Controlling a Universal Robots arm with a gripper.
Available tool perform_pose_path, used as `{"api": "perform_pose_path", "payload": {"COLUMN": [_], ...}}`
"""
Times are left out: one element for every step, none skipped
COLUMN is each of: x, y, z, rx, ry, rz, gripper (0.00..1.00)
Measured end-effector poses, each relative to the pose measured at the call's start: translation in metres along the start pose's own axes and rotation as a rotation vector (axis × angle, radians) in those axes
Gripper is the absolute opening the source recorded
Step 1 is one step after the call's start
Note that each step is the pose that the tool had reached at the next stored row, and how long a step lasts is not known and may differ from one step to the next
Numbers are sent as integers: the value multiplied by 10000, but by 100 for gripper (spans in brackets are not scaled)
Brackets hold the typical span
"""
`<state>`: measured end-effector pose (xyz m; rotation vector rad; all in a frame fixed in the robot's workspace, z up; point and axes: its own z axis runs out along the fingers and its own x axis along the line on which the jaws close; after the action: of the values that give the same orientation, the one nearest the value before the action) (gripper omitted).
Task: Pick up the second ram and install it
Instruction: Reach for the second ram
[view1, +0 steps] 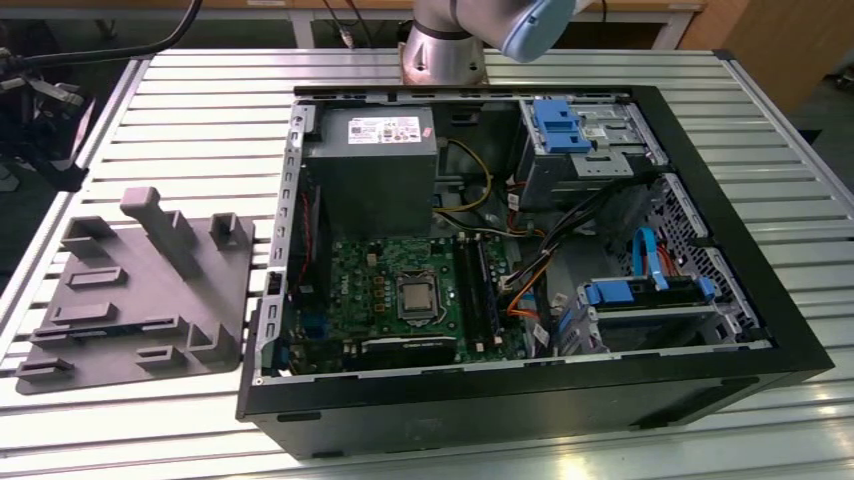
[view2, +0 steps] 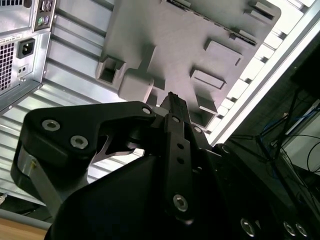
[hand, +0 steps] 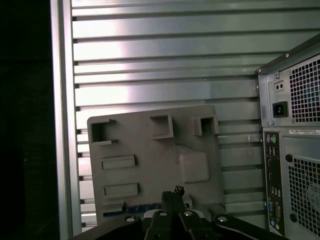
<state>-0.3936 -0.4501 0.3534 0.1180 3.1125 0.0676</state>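
The second ram shows in the first wrist view as a thin blue strip lying in a slot of the grey holder plate, partly hidden behind my gripper. The gripper hangs well above that plate with its two fingers pressed together and nothing between them. In the second wrist view the shut fingertips point down at the same plate. In the exterior view the plate lies on the table at the exterior view's left of the open computer case. Inside the case are the green motherboard and its black memory slots.
The case holds a grey power supply, blue drive brackets and loose cables. Its rear panel stands beside the holder plate. The arm's base sits behind the case. The slatted table's edge runs close past the plate.
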Motion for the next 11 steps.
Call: {"api": "perform_pose_path", "payload": {"x": [2, 4, 6, 7, 8, 9, 11, 12, 14, 15, 17], "y": [-9, -18, -26, -35, -44, -51, -59, -67, -76, -85, -94], "z": [5, 10, 15, 21, 27, 33, 39, 46, 52, 58, 63], "rx": [0, 0, 0, 0, -1, 0, 0, 0, 0, 0, 1], "ry": [0, 0, 0, 0, 0, 0, 1, -1, 0, -1, 1], "rz": [0, 0, 0, -1, 0, 0, 0, 0, 0, -1, 0], "gripper": [11, 11, 11, 11, 11, 11, 11, 11, 11, 11, 11]}}
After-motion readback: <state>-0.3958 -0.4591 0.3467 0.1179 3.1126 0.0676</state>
